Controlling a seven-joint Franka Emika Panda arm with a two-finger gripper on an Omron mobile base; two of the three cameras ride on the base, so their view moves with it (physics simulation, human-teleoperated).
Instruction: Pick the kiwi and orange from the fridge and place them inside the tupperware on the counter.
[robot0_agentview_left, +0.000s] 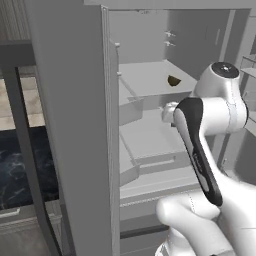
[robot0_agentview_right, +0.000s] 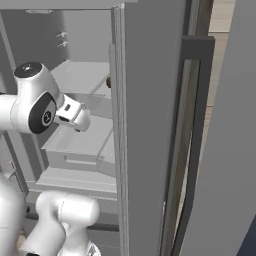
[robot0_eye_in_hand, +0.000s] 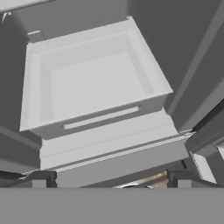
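One kiwi (robot0_agentview_left: 173, 80) sits upper right on a fridge (robot0_agentview_left: 75, 125) shelf, above my claw (robot0_eye_in_hand: 109, 183), fingers wide.

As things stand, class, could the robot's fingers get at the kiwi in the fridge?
Probably yes. The fridge door stands open, and the kiwi lies uncovered on an upper shelf. The fingers point down over an empty drawer below it, so the hand would have to rise and turn first.

Pale tiled wall (robot0_agentview_left: 22, 102) behind
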